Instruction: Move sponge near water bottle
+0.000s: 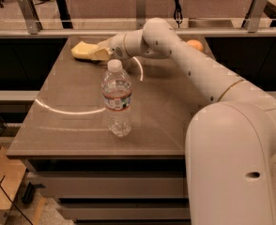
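The gripper (99,53) is stretched out low over the far left part of the table (65,128), and the pale yellow sponge (83,50) lies right at its tip, its near end overlapping the tool. I cannot tell whether the tool is clamped on the sponge or only resting against it. The water bottle (117,100) stands upright, apart from the gripper on the camera's side. An orange (195,45) sits behind the arm (185,62), well away from the gripper on the side opposite the sponge.
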`<action>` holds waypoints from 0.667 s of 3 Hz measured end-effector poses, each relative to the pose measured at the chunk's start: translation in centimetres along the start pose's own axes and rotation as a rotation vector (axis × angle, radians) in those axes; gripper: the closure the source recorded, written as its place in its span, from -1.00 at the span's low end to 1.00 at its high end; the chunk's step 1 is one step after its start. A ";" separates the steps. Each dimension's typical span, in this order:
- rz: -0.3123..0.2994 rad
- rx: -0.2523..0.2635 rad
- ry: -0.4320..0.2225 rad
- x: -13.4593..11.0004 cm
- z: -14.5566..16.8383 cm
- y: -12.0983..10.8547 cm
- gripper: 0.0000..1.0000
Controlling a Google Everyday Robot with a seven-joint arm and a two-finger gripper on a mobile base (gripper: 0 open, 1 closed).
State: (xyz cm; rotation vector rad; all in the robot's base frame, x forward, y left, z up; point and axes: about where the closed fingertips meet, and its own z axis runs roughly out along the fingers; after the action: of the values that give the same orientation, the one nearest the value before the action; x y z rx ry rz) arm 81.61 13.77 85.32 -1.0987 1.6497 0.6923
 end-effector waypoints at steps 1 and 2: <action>-0.032 -0.017 -0.022 -1.5 -3.5 0.5 1.00; -0.093 -0.051 -0.016 -2.7 -8.8 1.7 1.00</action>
State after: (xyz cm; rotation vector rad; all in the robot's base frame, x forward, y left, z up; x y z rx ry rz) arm 76.68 8.02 90.76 -1.1957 1.5644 0.6835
